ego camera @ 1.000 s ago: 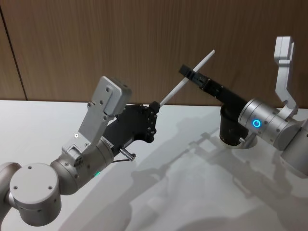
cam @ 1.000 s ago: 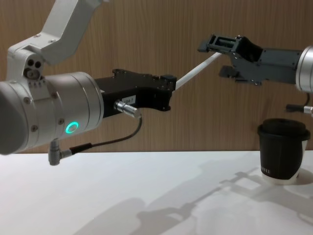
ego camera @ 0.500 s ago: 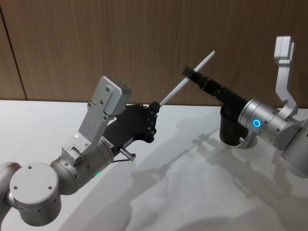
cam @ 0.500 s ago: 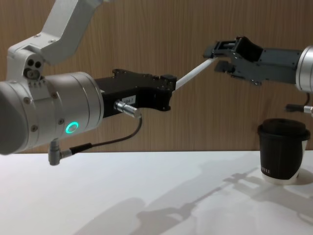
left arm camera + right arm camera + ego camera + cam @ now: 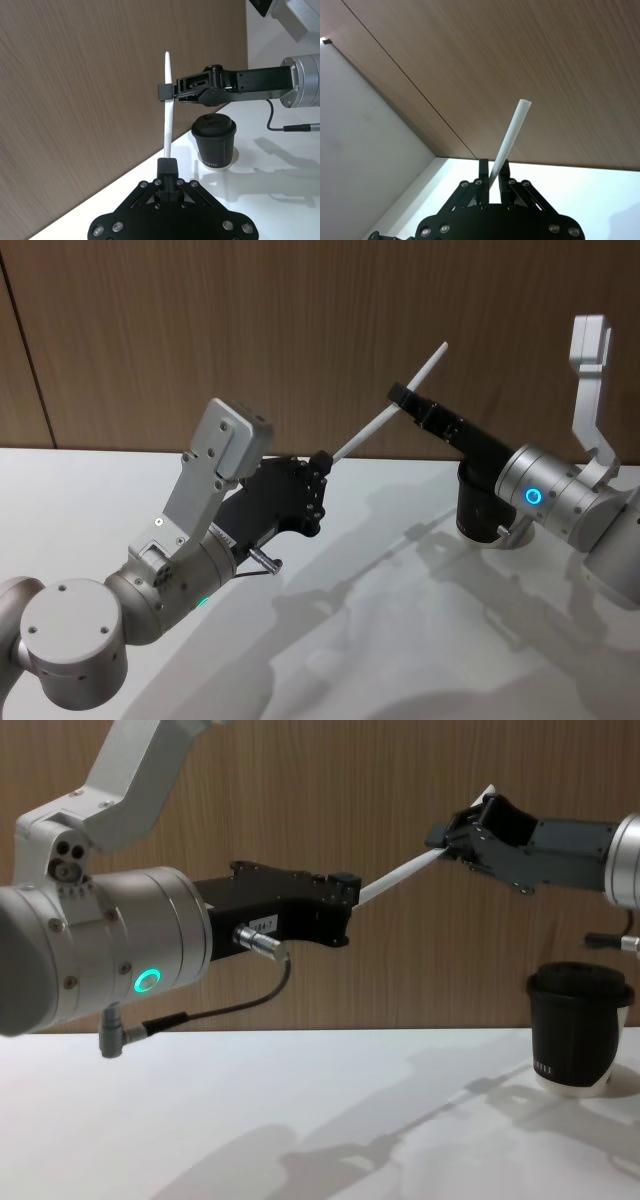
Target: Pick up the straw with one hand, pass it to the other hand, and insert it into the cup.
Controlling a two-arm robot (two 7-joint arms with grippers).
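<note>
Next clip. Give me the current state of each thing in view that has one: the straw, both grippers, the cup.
straw: in the air, tilted, gripped at both ends, not in the cup.
left gripper: jaws shut on the straw's lower end.
right gripper: jaws shut on the straw near its upper end.
cup: upright on the table, lid on, nothing inserted.

The straw [image 5: 400, 877] looks smooth and matt, the cup [image 5: 580, 1030] matt, the wall [image 5: 350, 780] wood-grained.

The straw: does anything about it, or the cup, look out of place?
Nothing stands out. The left gripper and the right gripper both grip the straw in the air, and the cup stands upright with its lid on.
</note>
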